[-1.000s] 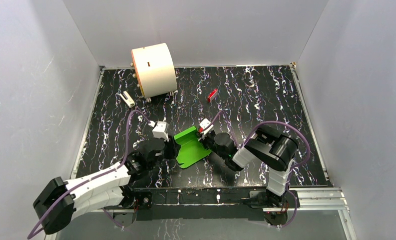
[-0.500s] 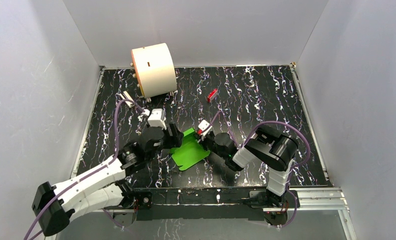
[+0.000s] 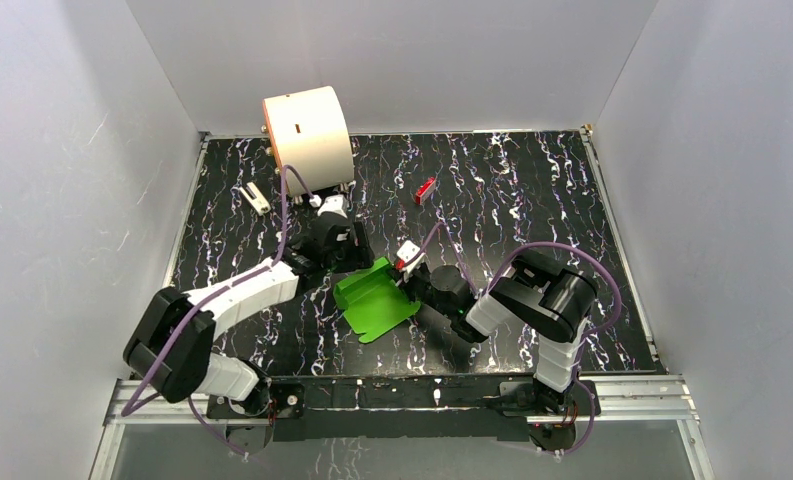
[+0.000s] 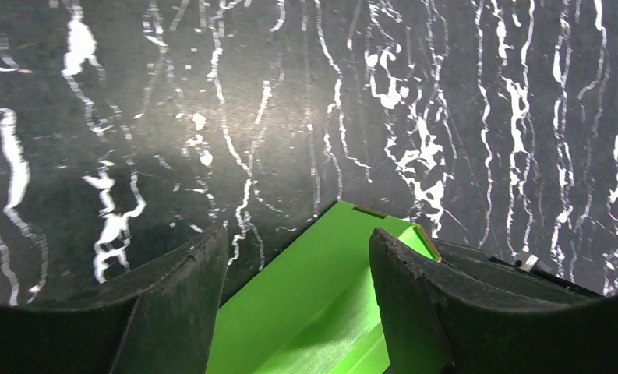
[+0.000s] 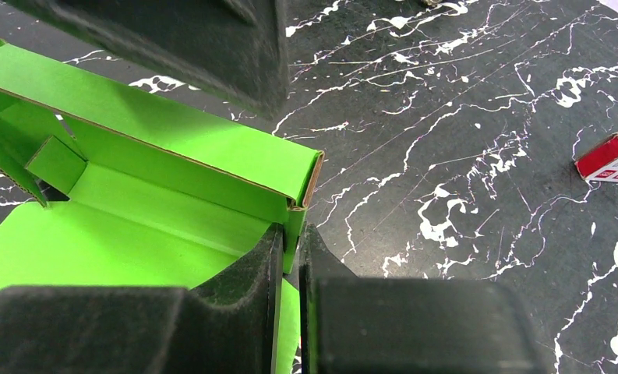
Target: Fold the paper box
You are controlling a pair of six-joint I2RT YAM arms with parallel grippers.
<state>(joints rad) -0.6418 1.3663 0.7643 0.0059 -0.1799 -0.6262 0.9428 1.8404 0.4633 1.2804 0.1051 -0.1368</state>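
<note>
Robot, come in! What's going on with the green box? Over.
Left gripper open over the paper box. Right gripper shut on its wall. Red block far off, nothing blocking.

We see white shells on the left arm (image 3: 242,293) and the right arm (image 3: 492,312), with round black joints between them. Purple cables (image 3: 572,252) loop along both. The left gripper (image 4: 298,238) and the right gripper (image 5: 291,234) carry matte black, rough-textured fingers.

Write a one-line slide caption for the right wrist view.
Right gripper pinches an upright wall of the half-folded green paper box; a small red block lies apart, off to the right.
</note>
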